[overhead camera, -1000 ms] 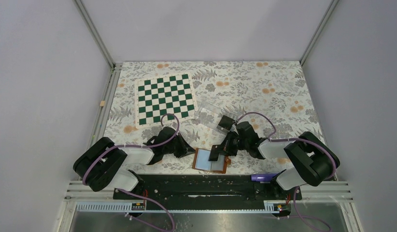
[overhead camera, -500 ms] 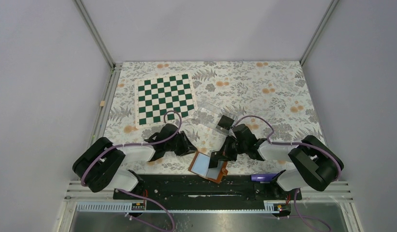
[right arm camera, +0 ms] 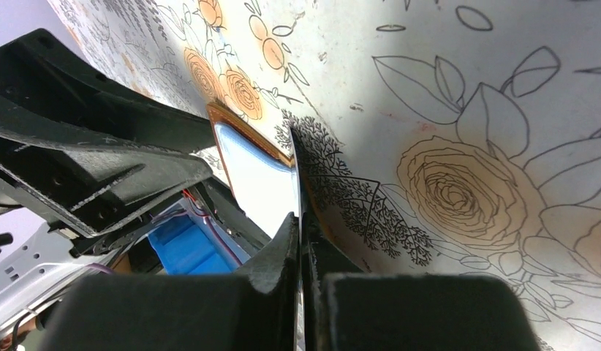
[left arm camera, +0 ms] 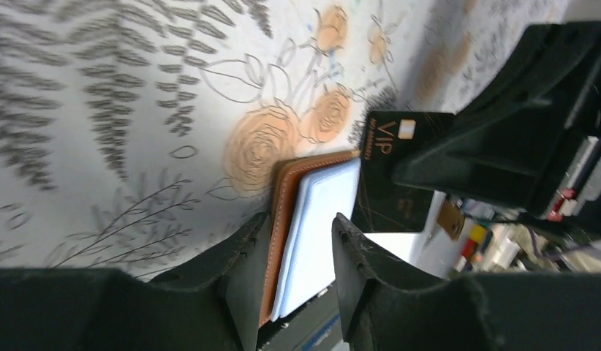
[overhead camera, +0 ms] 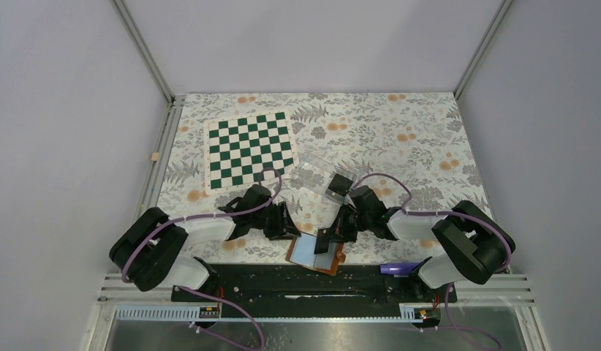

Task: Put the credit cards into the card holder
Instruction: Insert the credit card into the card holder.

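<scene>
The brown card holder point(overhead camera: 303, 254) lies open near the table's front edge, pale blue-grey sleeves up. My left gripper point(overhead camera: 291, 229) is part open around its left edge; in the left wrist view point(left arm camera: 297, 223) the leather and sleeves point(left arm camera: 323, 197) fill the gap between the fingers. My right gripper point(overhead camera: 333, 235) is shut on a black credit card point(overhead camera: 324, 242) marked VIP point(left arm camera: 392, 168), with its lower edge at the sleeves. The right wrist view shows that card edge-on point(right arm camera: 296, 172) against the holder point(right arm camera: 254, 168). A second black card point(overhead camera: 342, 183) rests on the clear box.
A clear plastic box point(overhead camera: 312, 174) lies just behind the grippers. A green-and-white chessboard mat point(overhead camera: 250, 148) lies at the back left. A small tan block point(overhead camera: 156, 156) sits at the left rail. The black base rail point(overhead camera: 305, 281) runs right in front of the holder.
The card holder has turned and slid a little towards the front. My left gripper has opened part way around its left edge. My right gripper has shifted a little towards the front with the card over the sleeves.
</scene>
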`<state>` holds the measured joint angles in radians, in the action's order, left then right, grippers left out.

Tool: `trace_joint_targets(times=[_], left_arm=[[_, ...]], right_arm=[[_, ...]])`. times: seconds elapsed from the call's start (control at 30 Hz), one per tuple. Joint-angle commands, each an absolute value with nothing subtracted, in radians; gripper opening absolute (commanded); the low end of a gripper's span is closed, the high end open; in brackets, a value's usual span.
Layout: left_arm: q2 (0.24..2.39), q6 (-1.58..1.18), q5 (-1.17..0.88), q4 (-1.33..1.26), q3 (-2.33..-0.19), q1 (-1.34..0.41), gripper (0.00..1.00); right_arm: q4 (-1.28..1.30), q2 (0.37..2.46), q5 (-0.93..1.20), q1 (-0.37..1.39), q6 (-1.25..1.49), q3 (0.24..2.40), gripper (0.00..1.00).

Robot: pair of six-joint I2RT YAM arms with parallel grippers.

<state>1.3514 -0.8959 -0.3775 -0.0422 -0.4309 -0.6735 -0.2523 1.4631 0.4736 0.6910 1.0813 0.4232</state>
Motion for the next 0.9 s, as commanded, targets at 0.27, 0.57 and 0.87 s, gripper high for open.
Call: trace_joint_targets(times=[0.27, 0.57, 0.87], left_arm=[[1.465, -0.931, -0.635, -0.242, -0.354, -0.693, 0.29], [1.488, -0.969, -0.612, -0.324, -0.362, -0.703, 0.18], [1.586, -1.113, -0.513, -0.539, -0.322, -0.703, 0.0]], right_arm=[[-0.218, 1.495, 0.458, 0.699, 1.043, 0.436, 0.0], [-0.2, 1.478, 0.453, 0.699, 1.026, 0.442, 0.0], [-0.126, 1.411, 0.429, 0.694, 0.98, 0.436, 0.0]])
